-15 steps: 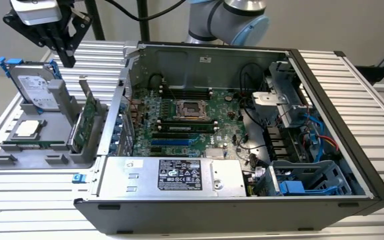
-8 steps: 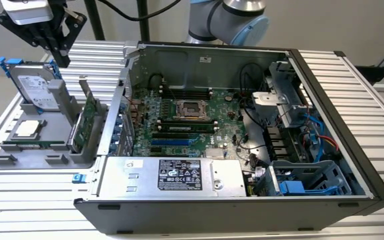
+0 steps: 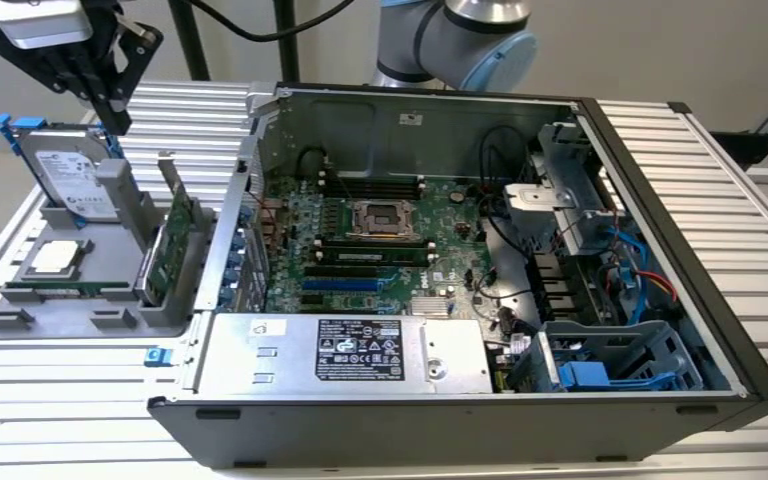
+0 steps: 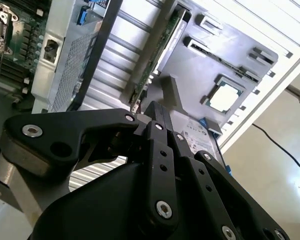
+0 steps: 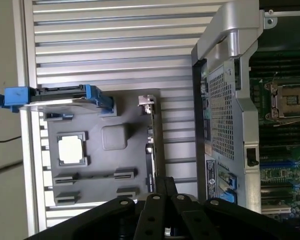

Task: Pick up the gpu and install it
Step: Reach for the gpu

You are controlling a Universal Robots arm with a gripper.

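Empty gripper (image 3: 116, 124), pressed together, above gray holder (image 3: 27, 300) with upright gpu (image 3: 176, 242) and hard drive (image 3: 67, 172)

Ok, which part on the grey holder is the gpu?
Find the open black computer case; on the exterior view's left of it sits a grey parts holder. The gpu is the flat green circuit card standing on edge along the holder's side nearest the case, silver bracket poking up. The blue-framed silver hard drive is thicker, and the square silver processor lies flat.
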